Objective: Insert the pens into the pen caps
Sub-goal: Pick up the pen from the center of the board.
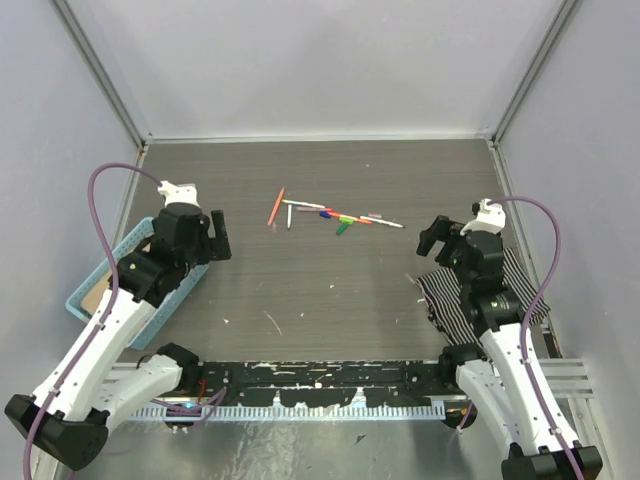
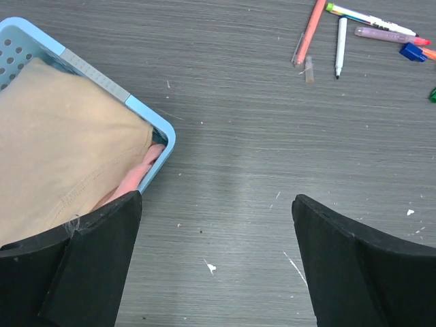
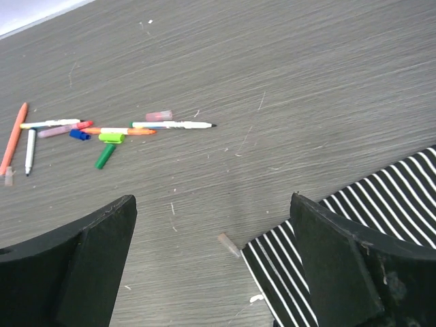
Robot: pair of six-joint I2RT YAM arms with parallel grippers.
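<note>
On the left of the grey table sits a light blue plastic basket (image 2: 146,114) with a tan cloth (image 2: 61,157) inside. The left gripper (image 2: 214,204) hangs just beside it, its two black fingers wide apart and holding nothing. Far back in the middle lie the pens: an all-orange pen (image 1: 276,206), then a white pen with a dark tip (image 3: 174,125). A little green cap (image 3: 105,156) and a little blue cap (image 3: 80,135) lie among them. The right gripper (image 3: 212,201) hangs at the edge of a black-and-white striped cloth (image 3: 409,184), fingers wide apart too.

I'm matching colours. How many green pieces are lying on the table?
2. A light green cap lies beside an orange-ended pen; a darker green piece lies angled right next to it. Others may hide under pens.
</note>
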